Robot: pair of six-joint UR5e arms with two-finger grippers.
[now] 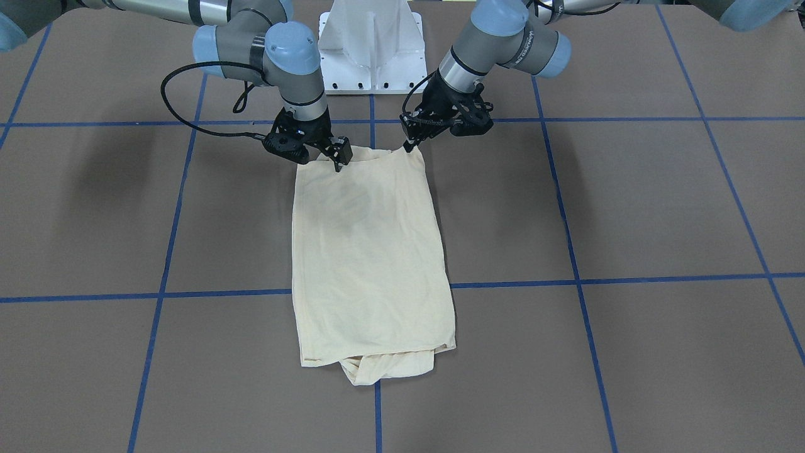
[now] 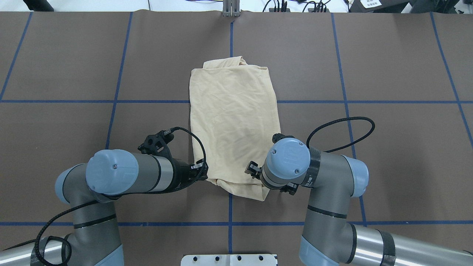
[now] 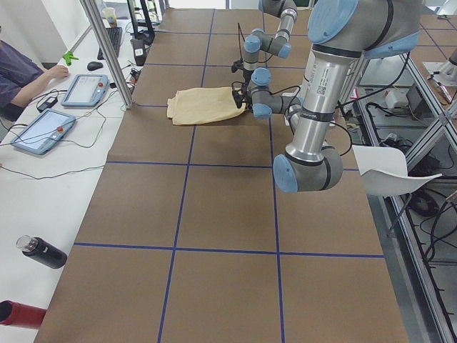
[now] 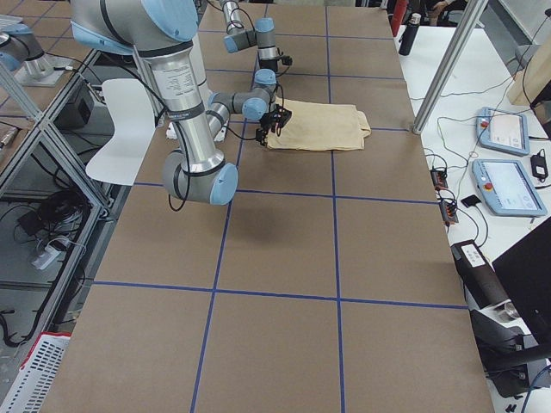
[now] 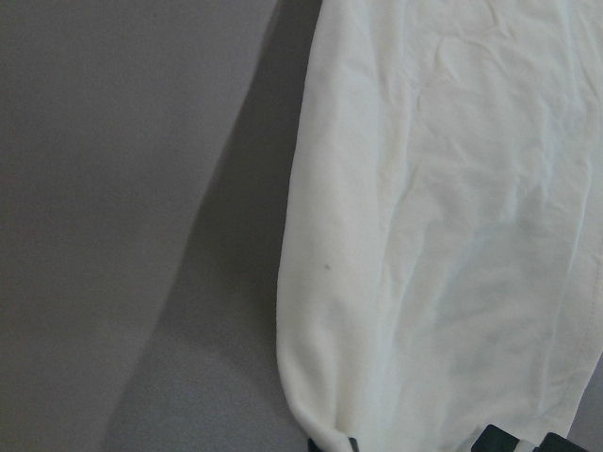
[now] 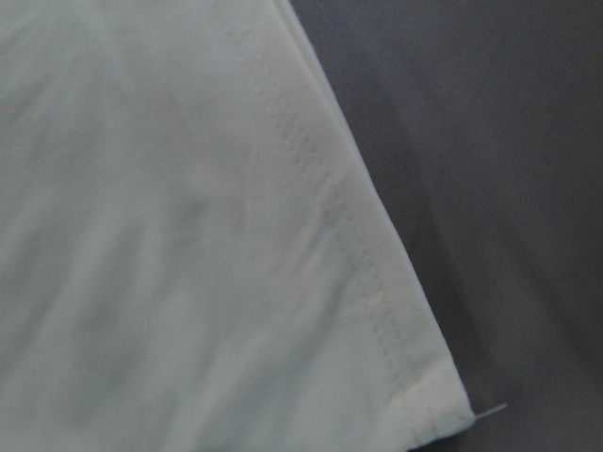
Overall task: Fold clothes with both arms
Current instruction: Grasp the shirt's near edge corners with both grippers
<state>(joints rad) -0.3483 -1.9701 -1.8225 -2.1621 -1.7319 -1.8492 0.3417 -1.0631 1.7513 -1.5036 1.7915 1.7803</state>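
The pale cream shirt (image 1: 371,251) lies folded into a long narrow rectangle in the middle of the table (image 2: 232,111), with bunched cloth sticking out at its far end. A faint dark print shows through the cloth. My left gripper (image 1: 410,148) (image 2: 202,174) is shut on the near corner of the shirt on my left. My right gripper (image 1: 338,165) (image 2: 253,171) is open at the near edge on my right. The near edge is raised a little off the table. Both wrist views are filled with cloth (image 5: 433,235) (image 6: 188,235), and a stitched hem corner shows in the right one.
The white pedestal base (image 1: 371,50) stands just behind the grippers. The brown table cover (image 2: 388,147) carries a grid of blue tape lines. A side desk with control tablets (image 3: 86,89) and a black bottle (image 3: 43,251) runs along the far edge, with a person seated there.
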